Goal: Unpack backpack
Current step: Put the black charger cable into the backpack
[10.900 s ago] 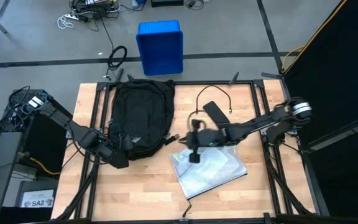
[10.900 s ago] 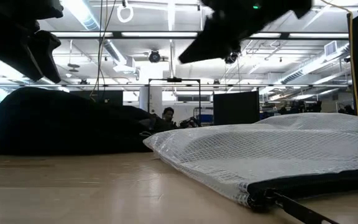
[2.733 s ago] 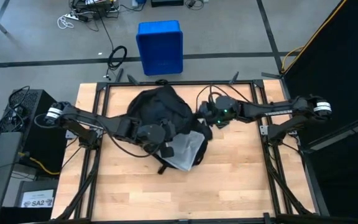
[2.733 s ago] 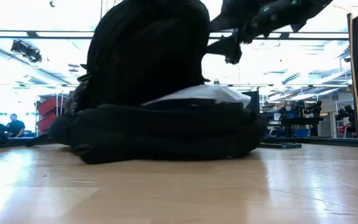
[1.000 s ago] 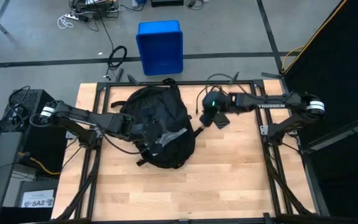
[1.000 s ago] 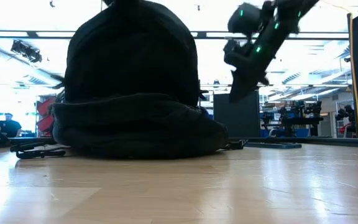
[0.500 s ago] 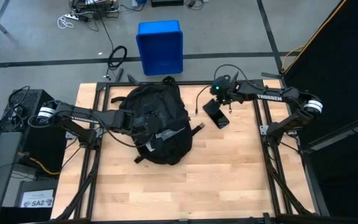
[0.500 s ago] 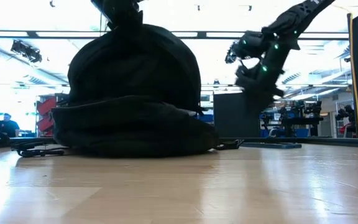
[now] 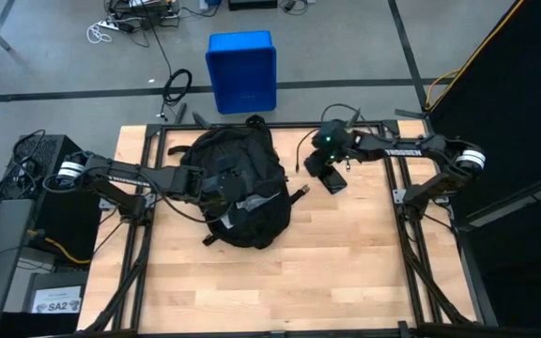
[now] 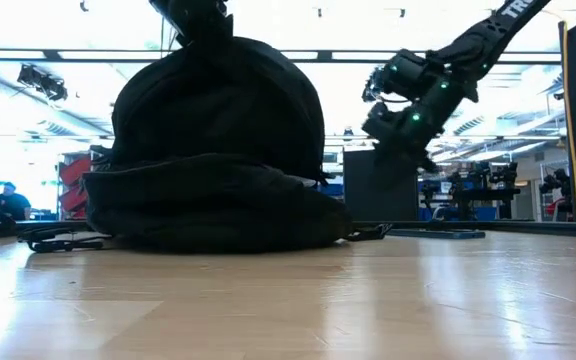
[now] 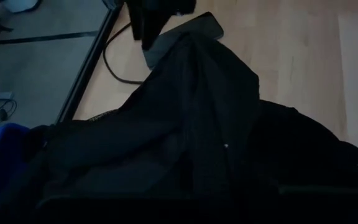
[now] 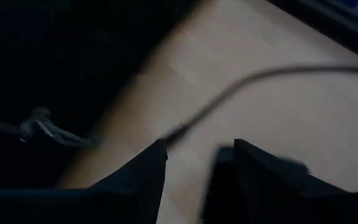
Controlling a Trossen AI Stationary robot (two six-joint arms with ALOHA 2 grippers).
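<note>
The black backpack (image 9: 252, 178) stands on the left half of the table with its upper part raised (image 10: 218, 150); it fills the left wrist view (image 11: 197, 124). My left gripper (image 9: 216, 188) is shut at its top. My right gripper (image 9: 325, 160) hangs open above the table's far right part, to the right of the backpack (image 10: 408, 150). It touches nothing. Below it lie a flat dark device (image 9: 330, 178) and a thin black cable (image 12: 260, 78). Its two fingers stand apart in the right wrist view (image 12: 194, 165). My left gripper comes down from above onto the backpack's raised top fabric (image 10: 208, 40). The backpack's lower part (image 10: 218, 215) lies on the table while the upper part stands up under the gripper. The fingers are hidden by the fabric, so the kind of hold does not show.
A loose strap (image 10: 53, 240) trails from the backpack onto the wood, and another buckle end (image 9: 299, 192) points right. A blue bin (image 9: 242, 70) stands on the floor beyond the far edge. Bare wood lies along the near half of the table (image 9: 346, 272).
My right gripper has swung toward the table's far edge and come down closer to the flat device. My left gripper has risen, and the backpack's raised top stands higher than before.
</note>
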